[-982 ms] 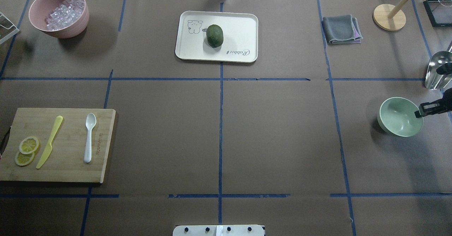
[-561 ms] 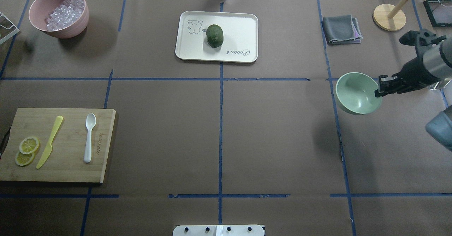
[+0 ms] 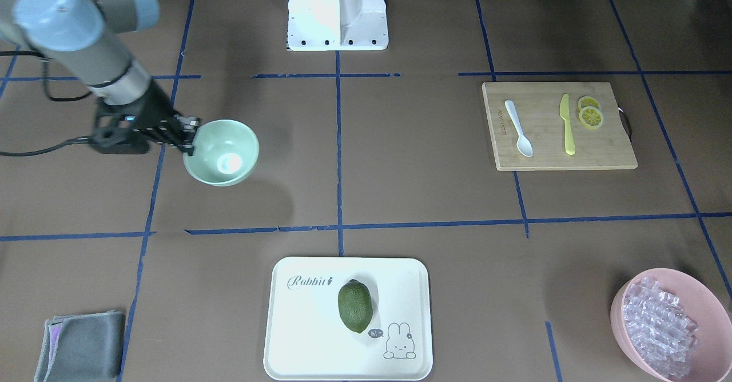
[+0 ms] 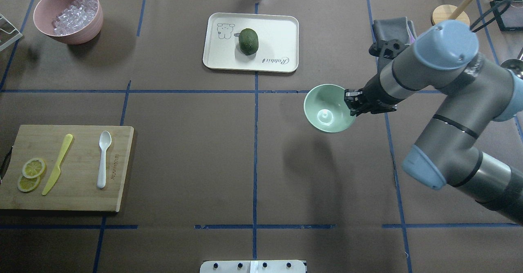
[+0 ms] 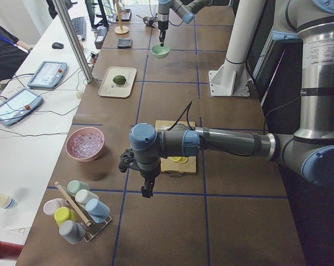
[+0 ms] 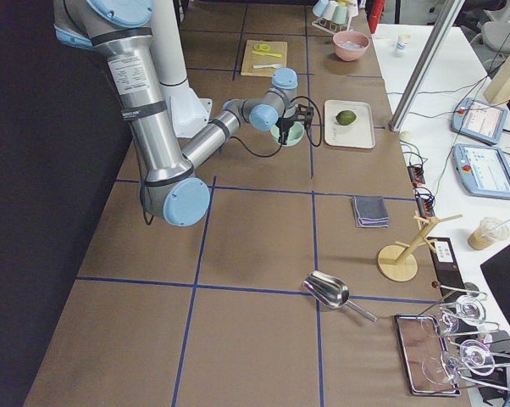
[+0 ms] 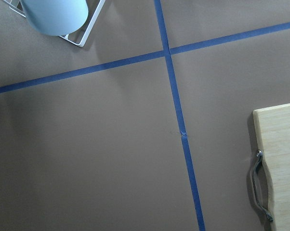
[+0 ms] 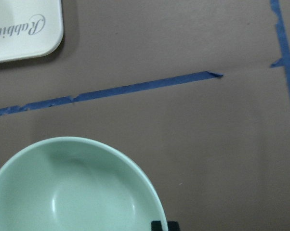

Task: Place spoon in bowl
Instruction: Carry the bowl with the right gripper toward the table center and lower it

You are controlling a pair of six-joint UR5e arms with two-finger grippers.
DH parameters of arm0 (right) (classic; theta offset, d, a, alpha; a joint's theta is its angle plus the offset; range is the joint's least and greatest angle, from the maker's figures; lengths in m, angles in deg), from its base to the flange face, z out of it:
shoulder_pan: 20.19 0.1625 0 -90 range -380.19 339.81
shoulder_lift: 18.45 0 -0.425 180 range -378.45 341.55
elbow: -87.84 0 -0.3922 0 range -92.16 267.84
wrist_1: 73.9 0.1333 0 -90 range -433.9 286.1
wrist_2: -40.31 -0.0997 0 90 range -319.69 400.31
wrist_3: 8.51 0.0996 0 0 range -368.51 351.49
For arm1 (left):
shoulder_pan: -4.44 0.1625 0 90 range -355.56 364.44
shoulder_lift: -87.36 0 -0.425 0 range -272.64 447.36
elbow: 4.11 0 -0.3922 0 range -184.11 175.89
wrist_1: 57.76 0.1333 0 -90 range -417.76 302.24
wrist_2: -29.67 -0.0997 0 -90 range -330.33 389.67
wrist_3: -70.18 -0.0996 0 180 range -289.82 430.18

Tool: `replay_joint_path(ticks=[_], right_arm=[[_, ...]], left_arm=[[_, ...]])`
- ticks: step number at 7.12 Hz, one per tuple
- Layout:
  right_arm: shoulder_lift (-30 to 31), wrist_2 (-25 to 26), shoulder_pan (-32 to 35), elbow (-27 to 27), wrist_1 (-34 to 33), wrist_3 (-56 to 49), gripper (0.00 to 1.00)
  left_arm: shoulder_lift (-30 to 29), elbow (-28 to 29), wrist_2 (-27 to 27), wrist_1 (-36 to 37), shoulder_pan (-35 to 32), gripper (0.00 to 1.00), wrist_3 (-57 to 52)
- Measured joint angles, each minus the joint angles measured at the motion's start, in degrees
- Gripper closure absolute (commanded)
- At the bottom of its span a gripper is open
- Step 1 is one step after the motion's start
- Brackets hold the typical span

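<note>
The white spoon (image 4: 103, 158) lies on the wooden cutting board (image 4: 81, 195) at the left, scoop pointing away from me; it also shows in the front view (image 3: 517, 127). My right gripper (image 4: 352, 103) is shut on the rim of the mint-green bowl (image 4: 327, 109) and holds it above the table, just right of the centre line. The bowl is empty and fills the lower left of the right wrist view (image 8: 72, 192). My left gripper (image 5: 146, 191) shows only in the left side view, beyond the board's outer end; it is open.
A yellow knife (image 4: 57, 164) and lemon slices (image 4: 30, 175) share the board. A cream tray (image 4: 278, 32) with an avocado (image 4: 248, 41) sits at the back centre. A pink bowl of clear cubes (image 4: 67, 15) is at the back left, a grey cloth (image 3: 80, 347) at the back right.
My right arm has carried the bowl from the table's right side leftward towards the centre, and it is lifted off the table. The spoon has not moved.
</note>
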Motion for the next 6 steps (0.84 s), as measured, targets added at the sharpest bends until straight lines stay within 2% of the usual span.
replay_joint_path(ticks=[3,6], right_arm=[[-9.7,9.0,-9.1,-5.9,-1.7,11.3,1.0],[-15.9,11.8,-11.6,-13.5,-1.5,15.5,1.0]], left_arm=[[0.0,0.0,0.0,0.1,0.3,0.0,0.0],[0.0,0.0,0.0,0.0,0.5,0.0,0.0]])
